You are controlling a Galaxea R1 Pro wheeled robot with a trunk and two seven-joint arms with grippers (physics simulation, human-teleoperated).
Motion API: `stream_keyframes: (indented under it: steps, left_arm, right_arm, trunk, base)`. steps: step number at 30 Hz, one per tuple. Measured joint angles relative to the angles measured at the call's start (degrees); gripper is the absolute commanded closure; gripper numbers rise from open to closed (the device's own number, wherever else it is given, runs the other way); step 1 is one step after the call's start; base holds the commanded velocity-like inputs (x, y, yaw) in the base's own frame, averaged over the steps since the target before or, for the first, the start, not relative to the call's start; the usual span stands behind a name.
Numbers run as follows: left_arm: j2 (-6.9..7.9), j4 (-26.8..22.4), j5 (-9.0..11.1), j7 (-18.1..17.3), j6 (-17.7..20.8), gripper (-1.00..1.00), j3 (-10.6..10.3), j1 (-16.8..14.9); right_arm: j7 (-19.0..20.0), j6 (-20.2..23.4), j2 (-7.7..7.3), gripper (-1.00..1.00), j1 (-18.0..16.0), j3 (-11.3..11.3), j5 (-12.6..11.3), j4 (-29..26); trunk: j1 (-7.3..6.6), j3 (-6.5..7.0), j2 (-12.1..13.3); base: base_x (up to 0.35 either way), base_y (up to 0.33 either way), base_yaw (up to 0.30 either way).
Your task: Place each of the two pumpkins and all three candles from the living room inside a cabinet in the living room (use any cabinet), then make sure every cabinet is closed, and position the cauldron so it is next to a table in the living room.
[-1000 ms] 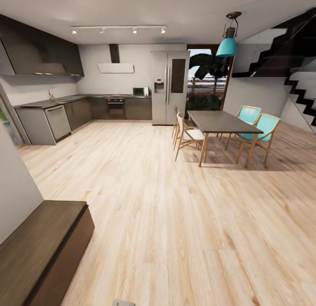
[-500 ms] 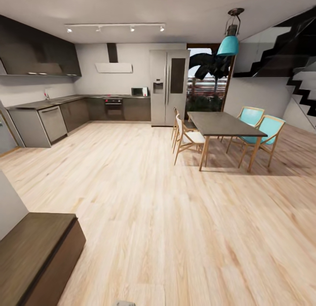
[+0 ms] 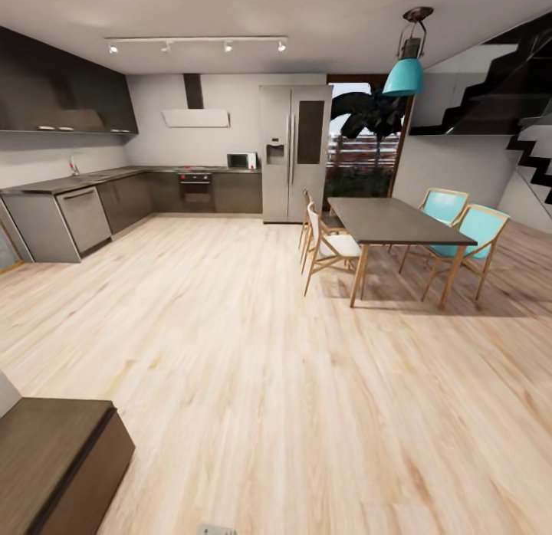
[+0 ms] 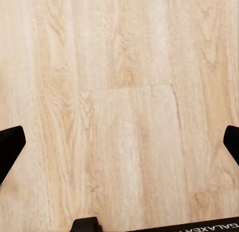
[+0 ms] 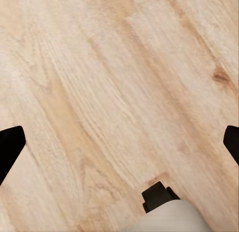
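Bottom left corner of the head view has the end of a long low dark-brown cabinet (image 3: 54,458), top bare and its front looks shut as far as I can see. Above that, along the left wall, there's a kitchen counter (image 3: 57,184) with a dishwasher front, then the oven (image 3: 197,188), range hood and a microwave (image 3: 244,160) mid-frame at the back, and a big steel fridge (image 3: 295,153) just right of those. Pale wood floor (image 3: 253,382) covers basically everything in the middle. Right of center sits a dark dining table (image 3: 391,219) with white chairs on its near-left side and teal chairs (image 3: 469,236) on the right, a teal pendant lamp (image 3: 404,73) hanging above, and black stairs in the upper right. Left end effector (image 4: 119,142) hangs over bare floor with its tips wide apart at the frame edges, and the right end effector (image 5: 119,142) is the same, spread open over the planks with nothing between.
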Motion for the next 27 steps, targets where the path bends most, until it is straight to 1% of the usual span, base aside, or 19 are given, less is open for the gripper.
stream_keyframes:
  steps: [8, 12, 15, 24, 27]
  left_arm:
    - [0.00, 0.12, -0.01, -0.02, 0.02, -1.00, 0.00, 0.00]
    - [0.00, 1.21, -0.08, 0.03, -0.04, -1.00, 0.07, 0.01]
    - [0.00, 2.02, -0.62, 0.07, -0.05, -1.00, 0.08, 0.00]
    - [-0.05, 2.25, -0.88, 0.08, -0.06, -1.00, 0.09, 0.00]
    - [-0.05, 2.26, -0.88, 0.08, -0.05, -1.00, 0.10, 0.00]
  right_arm:
    - [0.00, 0.00, 0.00, -1.00, 0.00, 0.02, 0.00, 0.04]
    - [0.00, 0.00, 0.00, -1.00, 0.00, 0.02, 0.02, 0.04]
    - [0.00, 0.00, 0.00, -1.00, 0.00, 0.02, 0.02, 0.05]
    - [0.00, 0.00, 0.00, -1.00, 0.00, 0.02, 0.03, 0.03]
    - [0.00, 0.00, 0.00, -1.00, 0.00, 0.02, 0.04, 0.04]
  trunk:
    - [0.00, 0.00, 0.00]
    - [0.00, 0.00, 0.00]
    - [0.00, 0.00, 0.00]
    - [0.00, 0.00, 0.00]
    - [0.00, 0.00, 0.00]
  base:
    - [0.342, -0.084, 0.021]
    - [0.342, -0.101, 0.092]
    - [0.342, -0.103, 0.113]
    - [0.342, -0.103, 0.116]
    - [0.342, -0.023, 0.024]
